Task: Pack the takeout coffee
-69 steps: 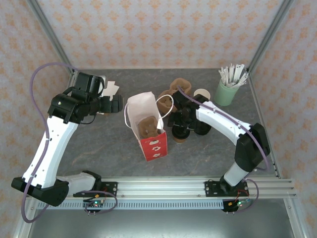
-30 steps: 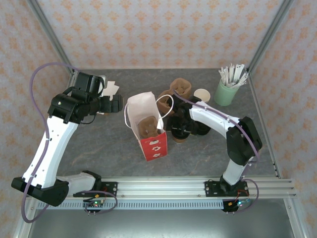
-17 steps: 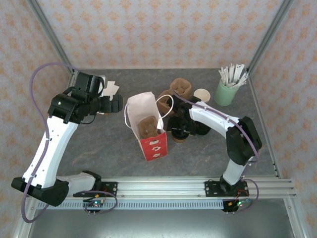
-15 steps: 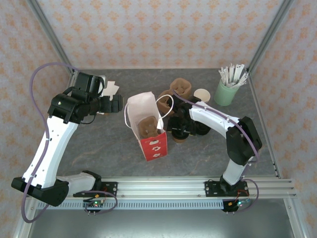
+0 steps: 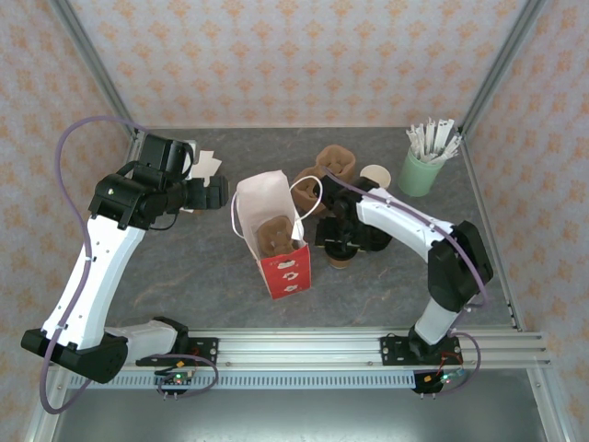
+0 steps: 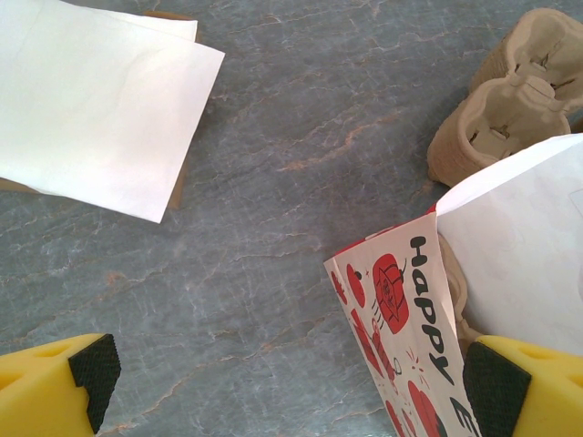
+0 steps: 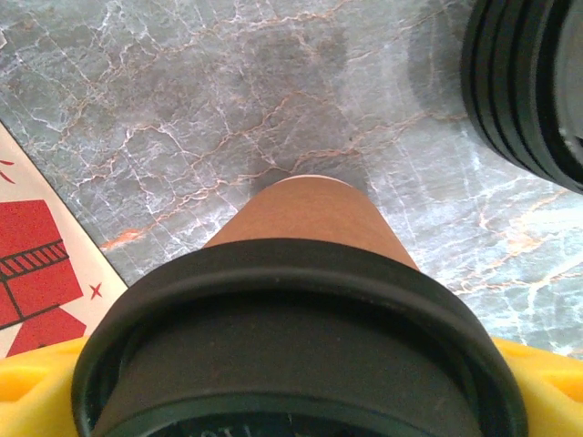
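Observation:
The takeout coffee (image 7: 308, 217), a brown kraft cup with a black lid (image 7: 301, 355), sits upright between the yellow fingers (image 7: 38, 391) of my right gripper (image 7: 301, 401), which is open around it. From above, the cup (image 5: 340, 260) is just right of the red and white paper bag (image 5: 276, 235), beneath my right gripper (image 5: 339, 241). The bag stands open with a brown pulp carrier (image 5: 274, 232) inside. My left gripper (image 5: 217, 193) hovers open left of the bag; its black pads (image 6: 93, 368) hold nothing.
A second pulp carrier (image 5: 331, 166) lies behind the bag. An open pale-rimmed cup (image 5: 375, 175) and a mint-green cup of stirrers (image 5: 423, 168) stand at the back right. A stack of black lids (image 7: 528, 91) is right of the coffee. White napkins (image 6: 91, 100) lie back left.
My right gripper has shifted slightly right and toward the near edge with the coffee cup, and its elbow has swung outward. The left arm and bag are unmoved.

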Motion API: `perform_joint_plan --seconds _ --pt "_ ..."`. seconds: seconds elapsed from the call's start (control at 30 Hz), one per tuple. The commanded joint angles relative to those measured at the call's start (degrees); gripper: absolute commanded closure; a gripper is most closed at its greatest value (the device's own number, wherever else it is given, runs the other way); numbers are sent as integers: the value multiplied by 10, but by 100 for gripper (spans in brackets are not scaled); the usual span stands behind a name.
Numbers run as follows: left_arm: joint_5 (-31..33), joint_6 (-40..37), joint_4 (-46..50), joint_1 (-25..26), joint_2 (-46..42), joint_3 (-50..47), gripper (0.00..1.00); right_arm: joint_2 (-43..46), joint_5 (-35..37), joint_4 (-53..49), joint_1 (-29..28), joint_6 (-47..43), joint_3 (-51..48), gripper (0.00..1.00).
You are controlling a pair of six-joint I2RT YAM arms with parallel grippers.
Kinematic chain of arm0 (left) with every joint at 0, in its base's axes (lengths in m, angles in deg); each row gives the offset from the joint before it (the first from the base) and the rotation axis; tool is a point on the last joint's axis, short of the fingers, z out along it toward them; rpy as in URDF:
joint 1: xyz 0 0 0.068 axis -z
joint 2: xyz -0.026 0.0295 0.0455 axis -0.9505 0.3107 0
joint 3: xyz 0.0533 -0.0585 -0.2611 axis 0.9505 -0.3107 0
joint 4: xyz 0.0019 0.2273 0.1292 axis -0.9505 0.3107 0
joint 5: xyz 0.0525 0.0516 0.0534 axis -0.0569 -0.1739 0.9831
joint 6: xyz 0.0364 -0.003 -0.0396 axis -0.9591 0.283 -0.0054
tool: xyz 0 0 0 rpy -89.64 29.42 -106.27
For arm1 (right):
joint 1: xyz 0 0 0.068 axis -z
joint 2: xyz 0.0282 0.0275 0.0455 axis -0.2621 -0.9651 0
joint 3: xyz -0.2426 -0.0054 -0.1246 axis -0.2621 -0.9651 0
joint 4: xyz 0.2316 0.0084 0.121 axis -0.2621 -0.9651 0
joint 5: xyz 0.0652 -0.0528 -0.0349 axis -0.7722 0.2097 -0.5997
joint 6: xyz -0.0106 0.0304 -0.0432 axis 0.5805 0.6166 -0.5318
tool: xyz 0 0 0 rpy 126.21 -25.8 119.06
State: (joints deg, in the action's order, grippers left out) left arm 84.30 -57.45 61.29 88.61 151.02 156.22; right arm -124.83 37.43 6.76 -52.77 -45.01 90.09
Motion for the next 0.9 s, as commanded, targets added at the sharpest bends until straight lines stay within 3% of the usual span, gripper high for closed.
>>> perform_joint_plan --seconds 0.0,0.37,0.73,0.87 --pt "-2 10 -13 -4 -3 -4 0 39 37 -52 -3 -16 35 12" --pt "-16 18 -23 -4 -3 -3 0 95 83 -167 -3 -32 167 12" --pt "-19 29 -22 -4 -6 -4 0 53 164 -295 -3 -94 517 12" --pt "-22 32 -22 -4 -6 -4 0 3 143 -319 -3 -122 661 13"
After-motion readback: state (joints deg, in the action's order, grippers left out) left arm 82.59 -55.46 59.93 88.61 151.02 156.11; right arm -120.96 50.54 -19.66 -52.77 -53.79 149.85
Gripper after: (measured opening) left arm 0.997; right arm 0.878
